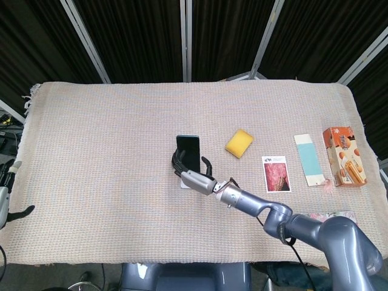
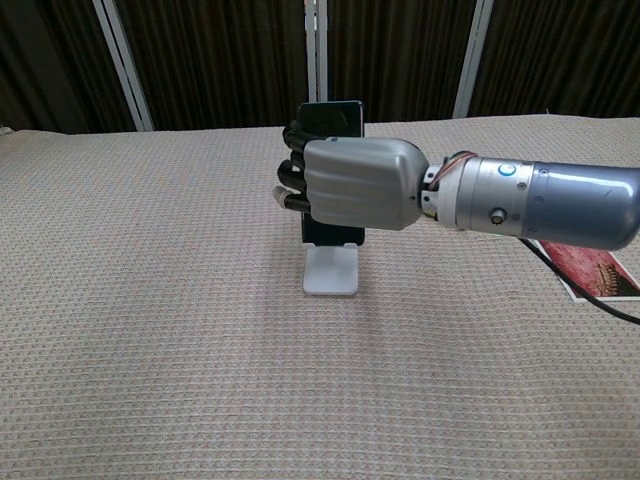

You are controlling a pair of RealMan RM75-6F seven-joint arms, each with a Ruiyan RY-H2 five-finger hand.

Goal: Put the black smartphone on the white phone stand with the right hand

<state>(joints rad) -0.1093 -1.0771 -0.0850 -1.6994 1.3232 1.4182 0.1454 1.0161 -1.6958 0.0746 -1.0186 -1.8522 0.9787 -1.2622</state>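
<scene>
The right hand reaches in from the right at mid-table, its fingers open around the black smartphone. The phone stands upright, its top edge showing above the hand, its lower end on the white phone stand directly under the hand. The stand's base sits on the woven cloth. The left hand hangs at the table's left edge; its fingers are spread. To the right lie a yellow sponge, a picture card, a blue-and-white strip and an orange snack box.
</scene>
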